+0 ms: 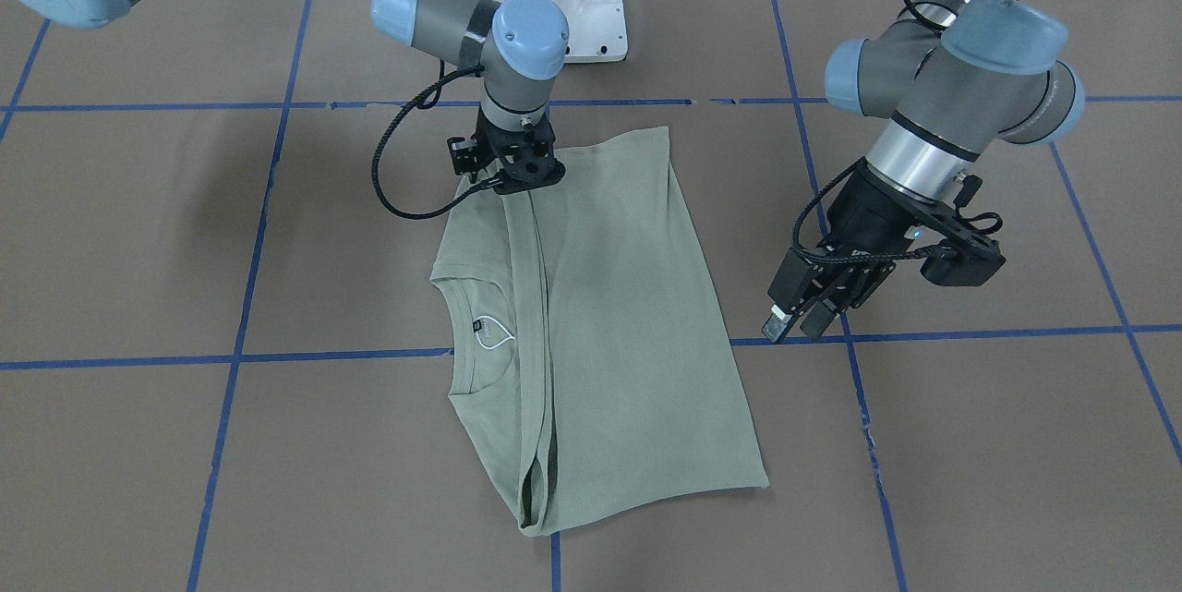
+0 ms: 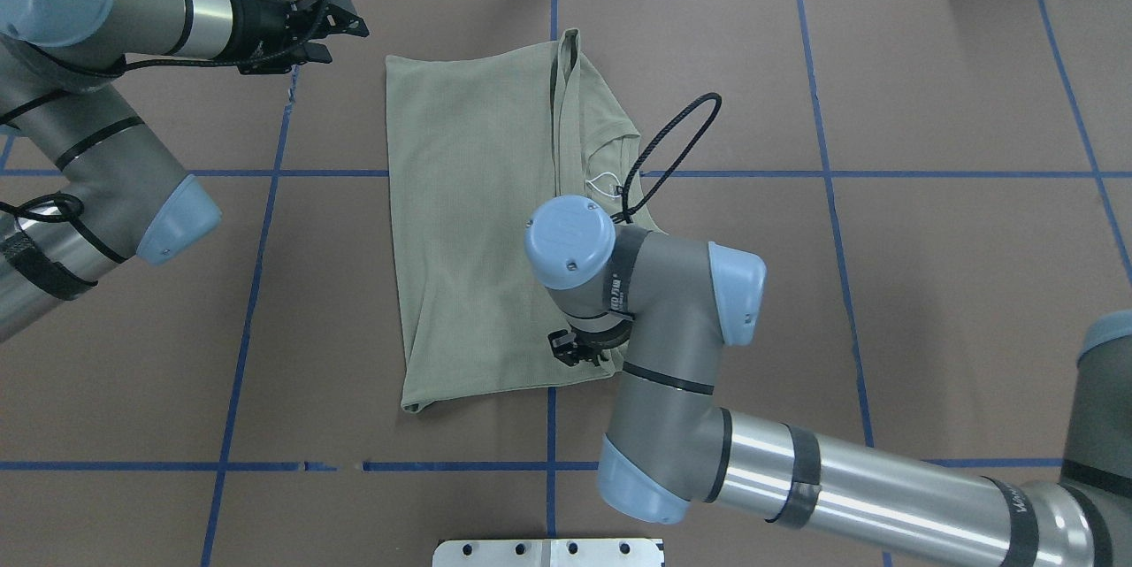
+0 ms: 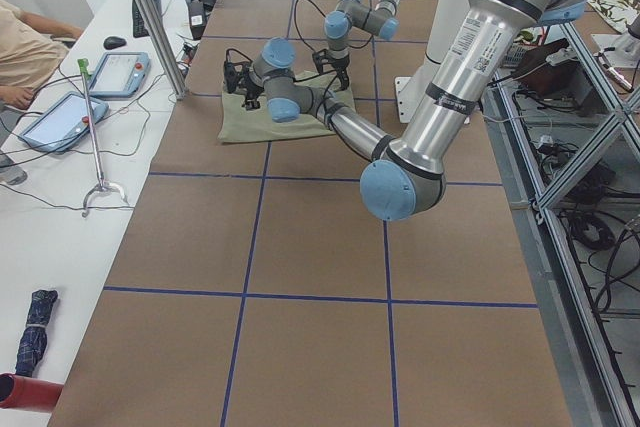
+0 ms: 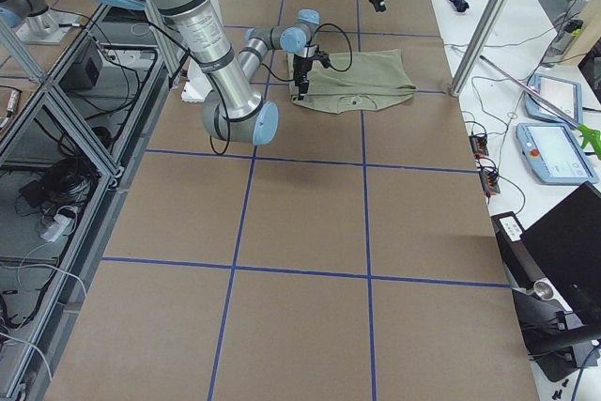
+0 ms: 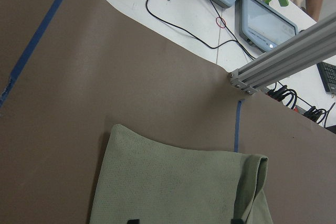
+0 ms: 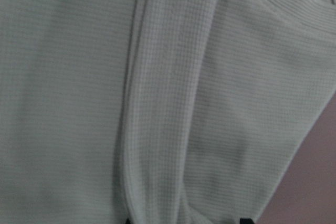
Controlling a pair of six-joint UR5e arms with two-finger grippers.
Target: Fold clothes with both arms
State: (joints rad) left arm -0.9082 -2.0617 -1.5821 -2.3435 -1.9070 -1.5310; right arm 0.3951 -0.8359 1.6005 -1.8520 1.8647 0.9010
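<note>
The clothes are one sage-green shirt (image 1: 628,315), lying folded lengthwise on the brown table, its ribbed collar (image 1: 480,333) with a small black label and white loop showing at one side. In the overhead view the shirt (image 2: 469,222) lies mid-table. My right gripper (image 1: 526,176) points straight down onto the folded sleeve strip near the shirt's edge closest to the robot. In the right wrist view its fingertips (image 6: 128,220) stand wide apart just above the knit, so it is open. My left gripper (image 2: 332,19) hovers off the shirt's far corner, open and empty.
The white pedestal base (image 1: 591,1) stands behind the shirt. Blue tape lines (image 1: 231,357) grid the table. An aluminium post (image 5: 283,56) rises at the far edge, with tablets (image 3: 110,72) and a person's arm (image 3: 30,47) on the side bench.
</note>
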